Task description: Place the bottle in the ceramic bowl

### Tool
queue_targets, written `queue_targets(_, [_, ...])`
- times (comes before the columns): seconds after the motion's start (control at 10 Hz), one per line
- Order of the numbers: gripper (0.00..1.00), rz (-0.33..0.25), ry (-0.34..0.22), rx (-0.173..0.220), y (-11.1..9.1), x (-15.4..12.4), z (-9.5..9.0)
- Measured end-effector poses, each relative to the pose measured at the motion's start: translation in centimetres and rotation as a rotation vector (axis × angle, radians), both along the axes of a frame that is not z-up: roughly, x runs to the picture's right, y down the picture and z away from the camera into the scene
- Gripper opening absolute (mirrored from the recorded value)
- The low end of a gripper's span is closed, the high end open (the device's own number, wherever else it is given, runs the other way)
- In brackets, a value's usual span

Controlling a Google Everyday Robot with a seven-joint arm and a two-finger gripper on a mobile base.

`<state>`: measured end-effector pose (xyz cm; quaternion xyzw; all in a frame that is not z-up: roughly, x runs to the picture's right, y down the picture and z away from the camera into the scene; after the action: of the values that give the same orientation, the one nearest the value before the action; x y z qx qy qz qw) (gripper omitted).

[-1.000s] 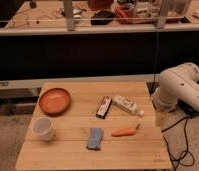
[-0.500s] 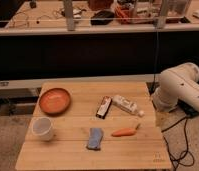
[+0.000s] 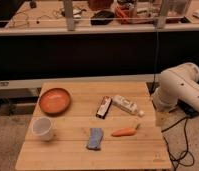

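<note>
Camera view: the bottle lies on the bench, well right of the ceramic bowl; the tool sits off the bench's right edge, grip state impossible to tell.

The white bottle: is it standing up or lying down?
The bottle lies on its side on the table beside the dark bar. The gripper is faintly in view at the end of the arm, at right.
</note>
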<state>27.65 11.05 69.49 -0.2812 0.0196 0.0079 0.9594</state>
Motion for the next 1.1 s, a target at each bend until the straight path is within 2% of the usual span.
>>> queue_targets(0.2, [0.8,-0.032,-0.018,0.004,-0.4,-1.6,1.3])
queue_targets(0.6, [0.8,-0.058,-0.027,0.014,-0.3,-1.6,1.8])
queue_targets(0.9, [0.8,-0.116,-0.071,0.036,-0.4,-2.7,3.9])
queue_targets(1.1, [0.8,-0.134,-0.077,0.042,-0.2,-2.6,4.1])
